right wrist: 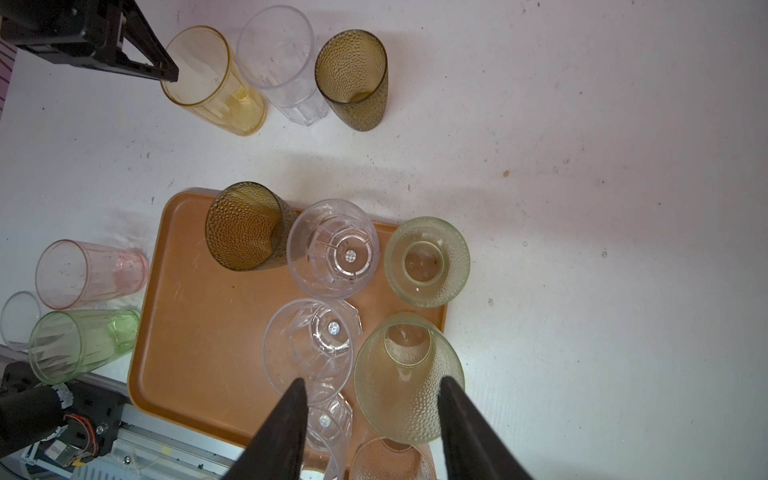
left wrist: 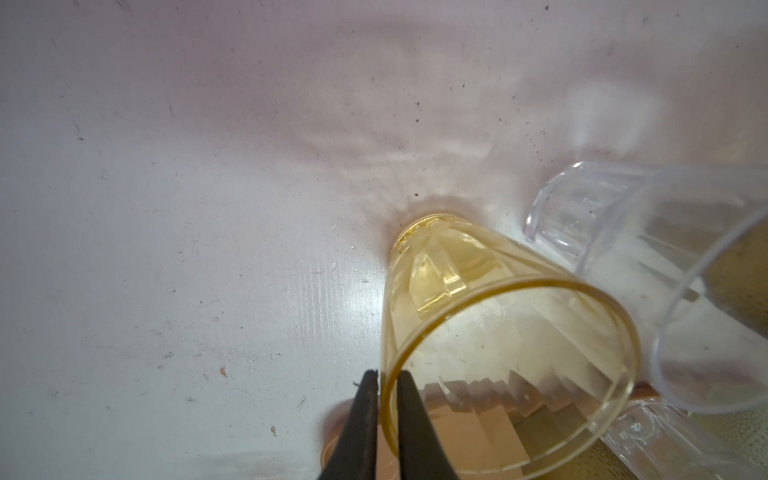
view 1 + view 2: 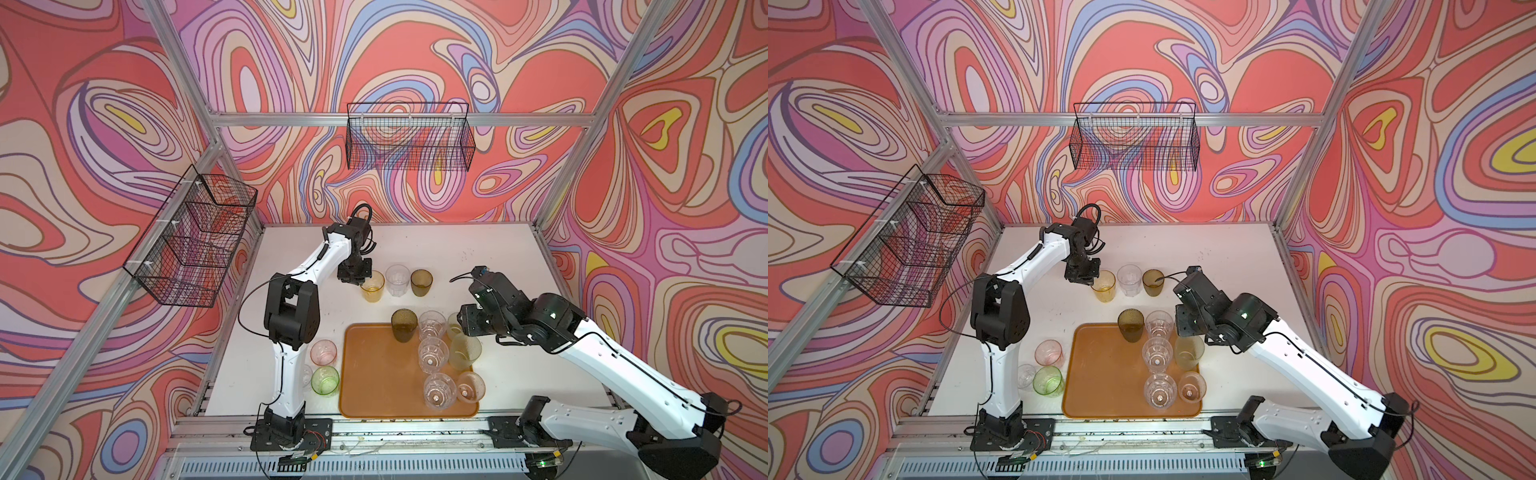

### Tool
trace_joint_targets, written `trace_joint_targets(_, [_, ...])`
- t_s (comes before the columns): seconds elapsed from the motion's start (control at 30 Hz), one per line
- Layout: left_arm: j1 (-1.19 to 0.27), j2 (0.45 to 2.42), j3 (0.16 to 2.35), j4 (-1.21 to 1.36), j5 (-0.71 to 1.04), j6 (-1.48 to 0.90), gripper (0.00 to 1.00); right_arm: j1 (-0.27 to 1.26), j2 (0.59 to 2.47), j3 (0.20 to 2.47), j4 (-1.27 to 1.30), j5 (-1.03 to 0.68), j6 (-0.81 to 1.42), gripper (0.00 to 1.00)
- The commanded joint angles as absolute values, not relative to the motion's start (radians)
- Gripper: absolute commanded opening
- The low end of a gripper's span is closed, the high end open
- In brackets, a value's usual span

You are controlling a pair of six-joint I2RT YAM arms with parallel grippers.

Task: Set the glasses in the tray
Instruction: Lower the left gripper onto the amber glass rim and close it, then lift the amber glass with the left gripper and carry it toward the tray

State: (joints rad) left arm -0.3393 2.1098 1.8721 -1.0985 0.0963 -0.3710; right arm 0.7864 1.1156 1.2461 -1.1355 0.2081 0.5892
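The orange-brown tray (image 3: 374,374) lies at the table's front and holds several upright glasses: a dark olive one (image 3: 404,330), clear ones (image 3: 433,353) and frosted green ones (image 3: 465,351). Behind it on the table an amber glass (image 3: 372,286), a clear glass (image 3: 397,279) and an olive glass (image 3: 421,282) stand in a row. My left gripper (image 2: 387,376) is shut on the amber glass (image 2: 498,332), one finger inside its rim and one outside. Over the tray's right side my right gripper (image 1: 374,384) hovers open, above a frosted green glass (image 1: 409,374).
A pink glass (image 3: 323,352), a bright green glass (image 3: 325,380) and a small clear one (image 3: 306,374) stand between the tray and the left arm's base. Black wire baskets hang on the back wall (image 3: 407,137) and the left wall (image 3: 191,237).
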Motion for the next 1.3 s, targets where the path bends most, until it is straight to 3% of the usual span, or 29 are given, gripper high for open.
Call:
trace_joint_targets(0.0, [-0.331, 2.137, 1.899, -1.114, 0.086, -0.380, 0.11, 0.784, 1.116, 1.246, -1.134, 0.207, 0.595, 0.52])
trace_joint_targets(0.47, [-0.332, 2.107, 1.907, -1.139, 0.065, -0.369, 0.00, 0.783, 1.117, 1.254, -1.135, 0.206, 0.595, 0.52])
trace_joint_targets(1.27, [-0.332, 1.950, 1.855, -1.224, 0.036, -0.347, 0.00, 0.785, 1.114, 1.252, -1.118, 0.215, 0.584, 0.53])
